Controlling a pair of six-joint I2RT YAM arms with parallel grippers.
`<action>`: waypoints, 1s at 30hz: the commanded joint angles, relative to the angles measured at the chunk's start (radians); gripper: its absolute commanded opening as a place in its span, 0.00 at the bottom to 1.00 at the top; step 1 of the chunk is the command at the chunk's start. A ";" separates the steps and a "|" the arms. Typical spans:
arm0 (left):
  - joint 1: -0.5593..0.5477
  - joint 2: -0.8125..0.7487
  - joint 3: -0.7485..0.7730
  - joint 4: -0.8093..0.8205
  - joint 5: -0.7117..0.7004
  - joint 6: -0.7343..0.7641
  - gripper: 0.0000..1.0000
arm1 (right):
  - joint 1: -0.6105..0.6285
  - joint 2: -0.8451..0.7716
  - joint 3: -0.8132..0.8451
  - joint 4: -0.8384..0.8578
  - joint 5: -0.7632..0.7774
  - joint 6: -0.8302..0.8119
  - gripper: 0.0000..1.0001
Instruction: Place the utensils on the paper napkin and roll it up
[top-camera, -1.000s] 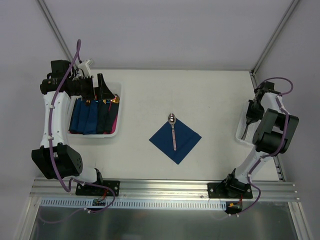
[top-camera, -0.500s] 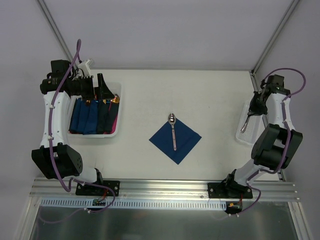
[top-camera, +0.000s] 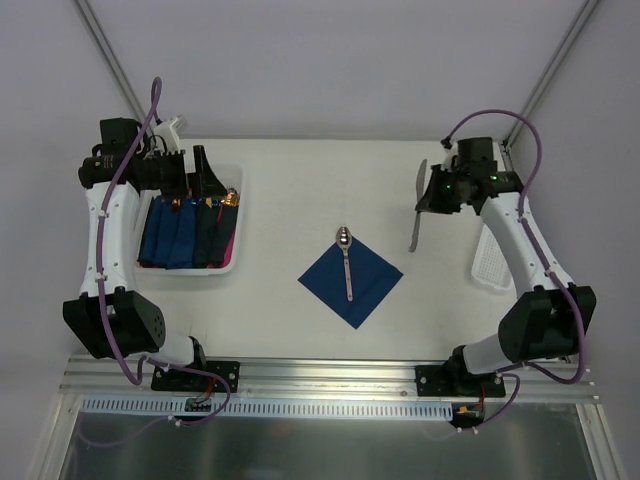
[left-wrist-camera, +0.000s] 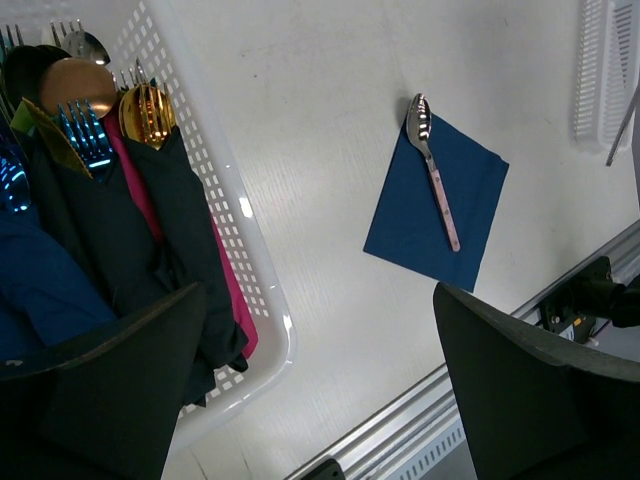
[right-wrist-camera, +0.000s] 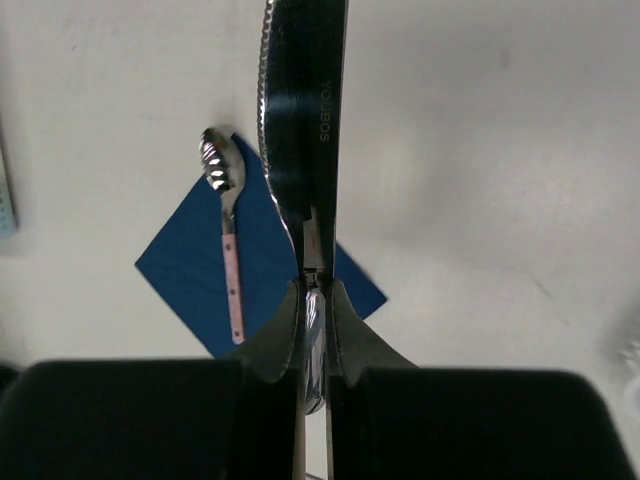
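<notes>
Right wrist: jaws tight on knife (right-wrist-camera: 303, 120) handle.

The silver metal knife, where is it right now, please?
In the top view, the silver metal knife hangs in the right hand, right of the dark blue paper napkin and left of the white basket.

knife blade (right-wrist-camera: 305, 100), stamped "YOUBOS" lengthwise

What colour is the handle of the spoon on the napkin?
Pale pink, on the spoon; clearest in the left wrist view.
</notes>
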 joint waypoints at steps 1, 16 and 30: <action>-0.008 -0.060 -0.030 -0.012 -0.015 0.006 0.99 | 0.105 0.000 -0.046 0.067 -0.001 0.098 0.00; -0.006 -0.107 -0.101 -0.002 -0.003 0.005 0.99 | 0.454 0.164 -0.184 0.205 0.154 0.293 0.00; -0.008 -0.109 -0.110 0.006 0.009 -0.001 0.99 | 0.503 0.281 -0.163 0.202 0.195 0.235 0.00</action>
